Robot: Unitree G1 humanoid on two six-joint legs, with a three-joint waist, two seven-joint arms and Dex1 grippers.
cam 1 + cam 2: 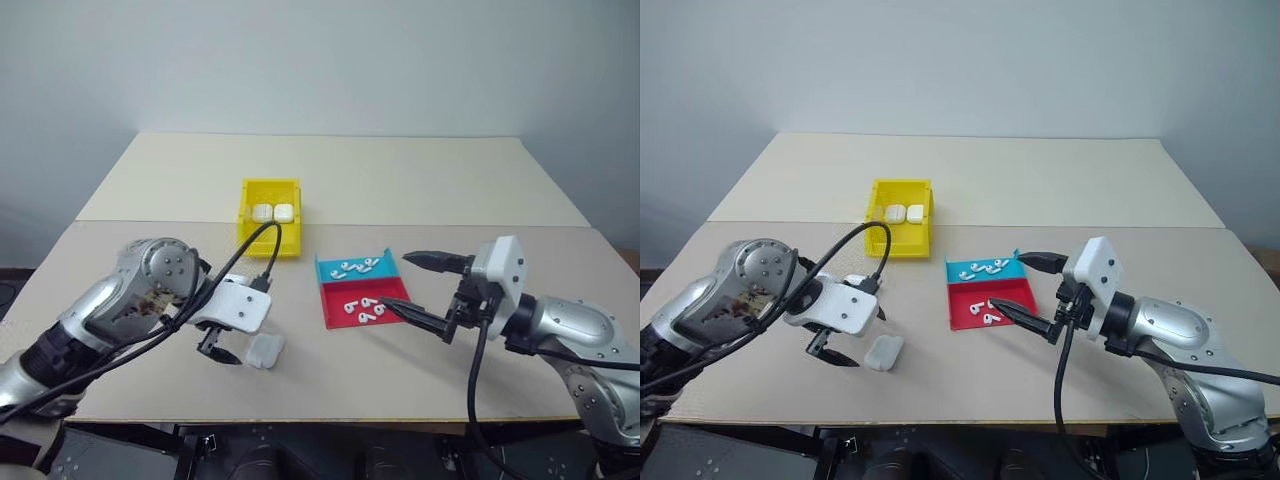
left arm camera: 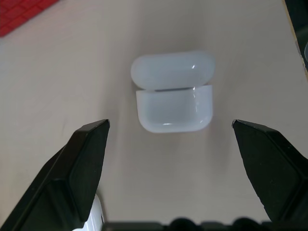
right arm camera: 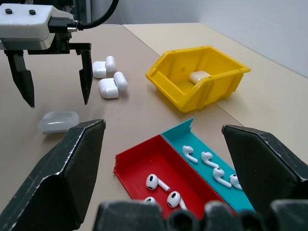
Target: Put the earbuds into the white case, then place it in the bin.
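White case (image 1: 265, 350): head views — lies on the table (image 1: 400, 190), just below and beside the left gripper (image 1: 218, 348), which hangs over it with fingers spread, holding nothing.
Bin (image 1: 270, 215): yellow, farther back, two cases inside.
Earbuds (image 1: 365, 308): in the red tray (image 1: 365, 302); more in the blue tray (image 1: 356, 268) behind it.
Left wrist view: case (image 2: 173, 98) rests between and beyond the parted black fingers (image 2: 86, 159), touching neither.
Right wrist view: right gripper (image 3: 163, 159) wide apart, empty, above the trays; two more cases (image 3: 109, 82) lie past the left gripper.
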